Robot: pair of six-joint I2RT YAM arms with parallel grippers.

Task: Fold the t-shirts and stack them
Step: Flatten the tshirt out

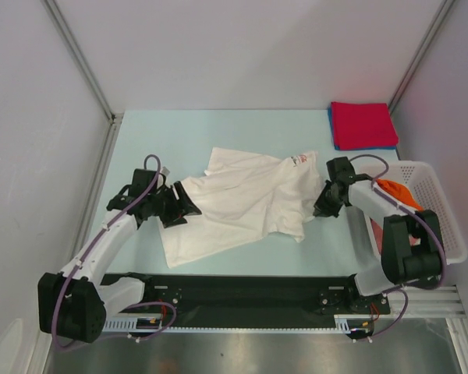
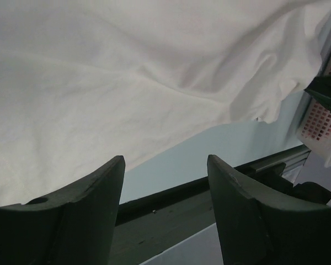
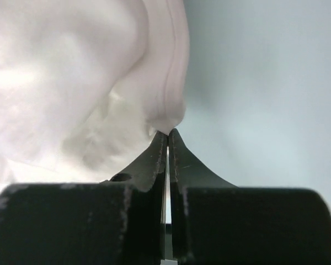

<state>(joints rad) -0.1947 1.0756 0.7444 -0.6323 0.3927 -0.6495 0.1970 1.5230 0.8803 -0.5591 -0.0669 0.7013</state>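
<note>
A white t-shirt (image 1: 242,202) lies crumpled mid-table, its small red logo (image 1: 300,160) near the right edge. My left gripper (image 1: 189,209) is open at the shirt's left side. In the left wrist view its fingers (image 2: 165,163) stand apart over bare table with nothing between them, and the white cloth (image 2: 127,83) is just beyond. My right gripper (image 1: 321,209) is at the shirt's right edge. Seen from the right wrist, it (image 3: 168,132) is shut, with the hem of the white cloth (image 3: 71,83) pinched at its tips. A folded red t-shirt (image 1: 363,125) rests on a blue one (image 1: 332,132) at the back right.
A white lattice basket (image 1: 433,210) stands at the right edge and holds an orange t-shirt (image 1: 396,191). The basket (image 2: 320,118) also shows at the right of the left wrist view. A black rail (image 1: 242,292) runs along the near table edge. White walls close in on the sides and back.
</note>
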